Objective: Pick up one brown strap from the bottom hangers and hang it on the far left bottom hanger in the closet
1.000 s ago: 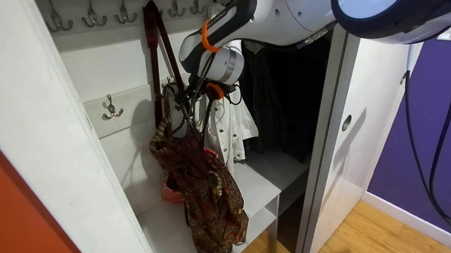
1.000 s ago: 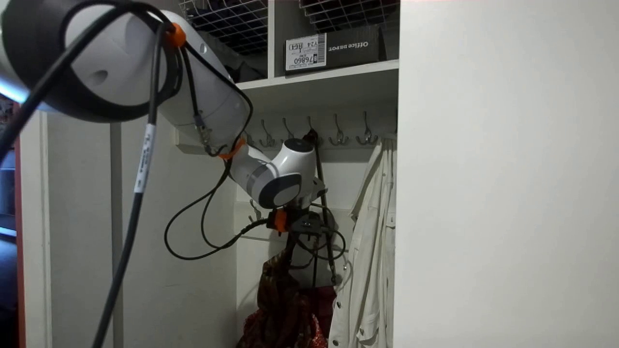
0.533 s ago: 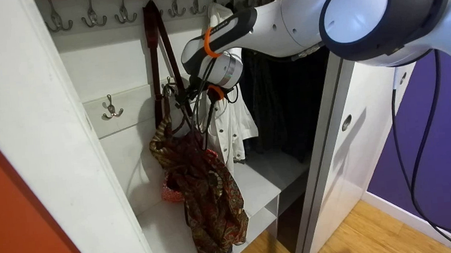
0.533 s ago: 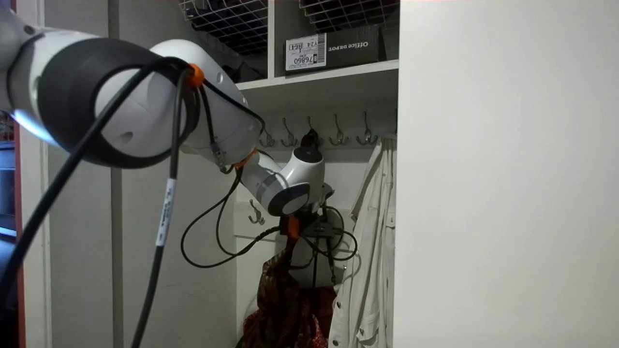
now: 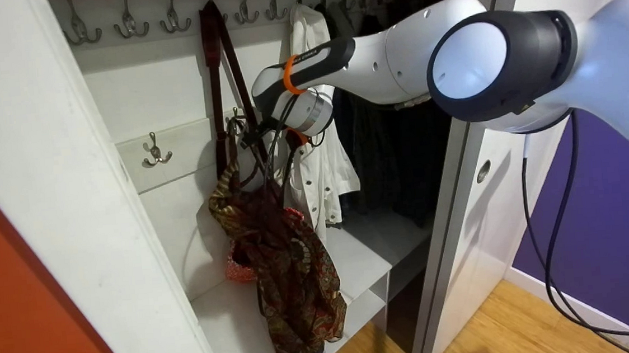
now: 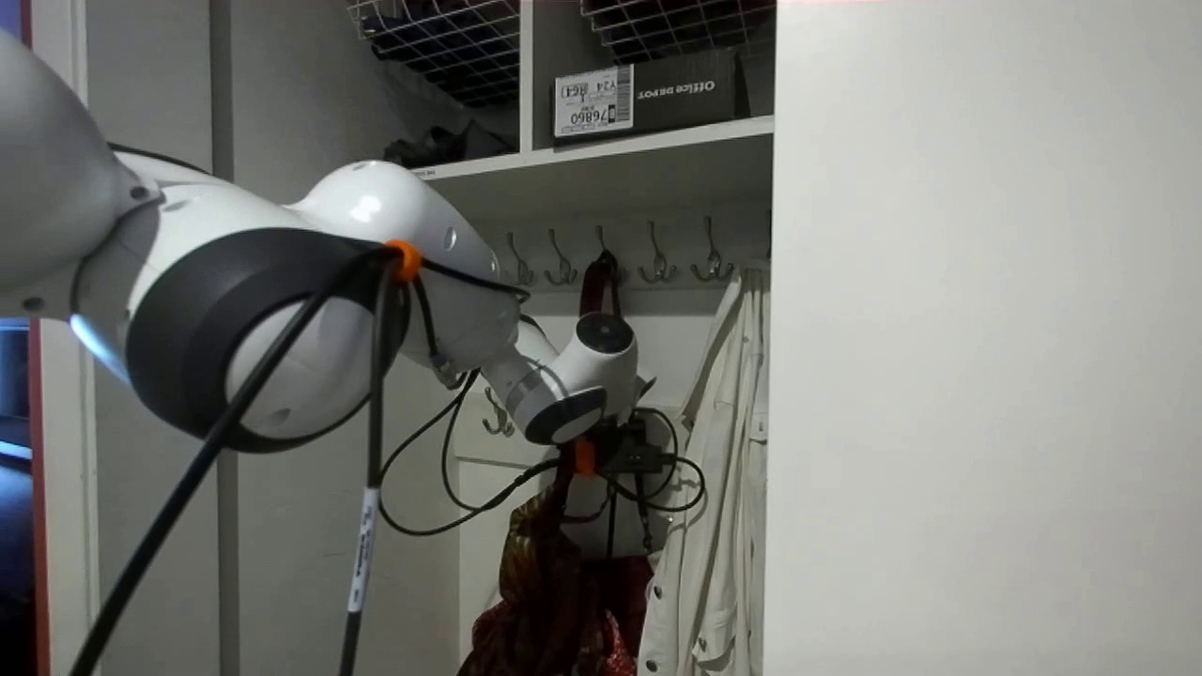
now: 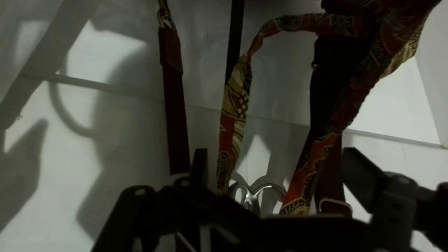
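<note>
The brown strap [image 5: 215, 89] hangs as a long reddish-brown loop from the upper hook row. In the wrist view its two lengths show, one at left [image 7: 176, 115], one with a buckle at right. The patterned cloth bag [image 5: 300, 278] hangs by cloth straps [image 7: 232, 122] around a lower silver hook [image 7: 253, 196]. My gripper [image 7: 280, 171] is open. The cloth straps, hook and buckled length appear between its fingers; the left length is outside. Contact cannot be told. The far left bottom hanger [image 5: 155, 150] is bare.
A white garment [image 5: 314, 171] hangs beside the gripper. A white ledge [image 5: 231, 329] lies below the bag. The closet's grey-edged door [image 5: 465, 232] stands at one side, with dark clothes [image 5: 391, 153] behind it. A shelf with a box [image 6: 648, 99] is above.
The arm's elbow and forearm have come down. My gripper has shifted slightly lower, and rightward in an exterior view. The straps and bag have hardly moved.
</note>
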Controlling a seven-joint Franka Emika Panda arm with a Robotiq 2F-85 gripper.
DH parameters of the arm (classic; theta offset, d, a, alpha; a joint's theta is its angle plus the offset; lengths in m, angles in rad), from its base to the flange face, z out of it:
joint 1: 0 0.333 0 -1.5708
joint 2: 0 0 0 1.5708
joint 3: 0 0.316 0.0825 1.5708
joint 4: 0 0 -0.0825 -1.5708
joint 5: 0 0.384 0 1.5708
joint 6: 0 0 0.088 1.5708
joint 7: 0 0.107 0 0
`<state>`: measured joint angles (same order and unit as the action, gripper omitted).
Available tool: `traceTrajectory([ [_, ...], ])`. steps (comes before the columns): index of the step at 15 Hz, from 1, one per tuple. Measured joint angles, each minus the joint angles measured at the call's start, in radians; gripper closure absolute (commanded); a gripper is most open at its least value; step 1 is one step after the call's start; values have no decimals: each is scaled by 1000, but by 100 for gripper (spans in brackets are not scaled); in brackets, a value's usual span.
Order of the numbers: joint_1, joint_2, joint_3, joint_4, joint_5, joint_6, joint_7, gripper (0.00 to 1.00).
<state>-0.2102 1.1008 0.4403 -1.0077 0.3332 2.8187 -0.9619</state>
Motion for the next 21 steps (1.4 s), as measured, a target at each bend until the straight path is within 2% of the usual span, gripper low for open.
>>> traceTrajectory([
  [3, -6, 47, 38, 59, 0, 14, -48, 58],
  [9, -12, 92, 73, 136, 0, 18, -109, 98],
  [16, -16, 99, 88, 163, 0, 23, -146, 100],
  [21, -41, 98, 173, 173, 0, 78, -253, 100],
])
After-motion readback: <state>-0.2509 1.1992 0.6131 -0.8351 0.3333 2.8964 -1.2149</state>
